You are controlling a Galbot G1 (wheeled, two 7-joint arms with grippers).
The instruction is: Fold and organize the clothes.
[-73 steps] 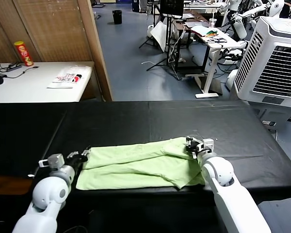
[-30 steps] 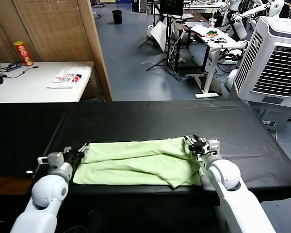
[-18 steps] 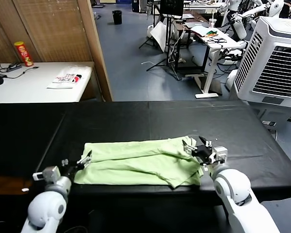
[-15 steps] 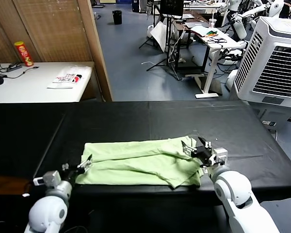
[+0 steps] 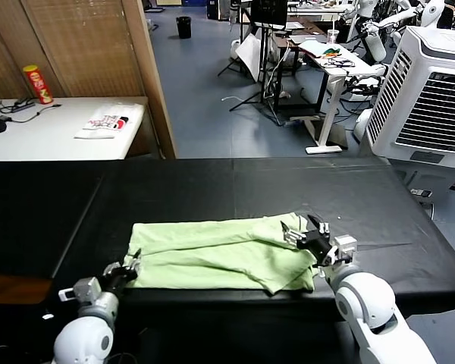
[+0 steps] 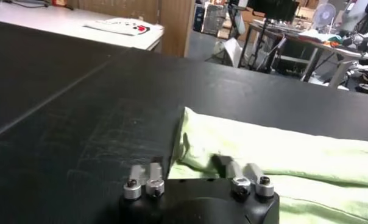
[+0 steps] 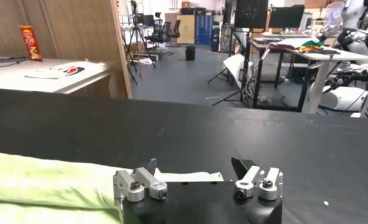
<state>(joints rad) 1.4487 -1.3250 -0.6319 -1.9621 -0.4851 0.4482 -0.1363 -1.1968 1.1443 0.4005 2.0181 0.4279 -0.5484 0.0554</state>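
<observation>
You are looking at the green T-shirt [image 5: 216, 250] lying folded into a long band near the front edge of the black table [image 5: 235, 186], toward 6 o'clock. Your left gripper [image 5: 126, 268] is sitting at the shirt's 9 o'clock end with its fingers spread apart, grasping nothing. Your right gripper [image 5: 303, 231] is resting at the 3 o'clock end, fingers wide and likewise released.

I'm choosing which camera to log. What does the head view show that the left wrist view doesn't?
Only the head view: the whole T-shirt lying folded lengthwise, the right hand open at its far end, and the white cooler. Only the left wrist view: the left hand close up at the shirt's corner. Both: the black table covering and the green fabric.
</observation>
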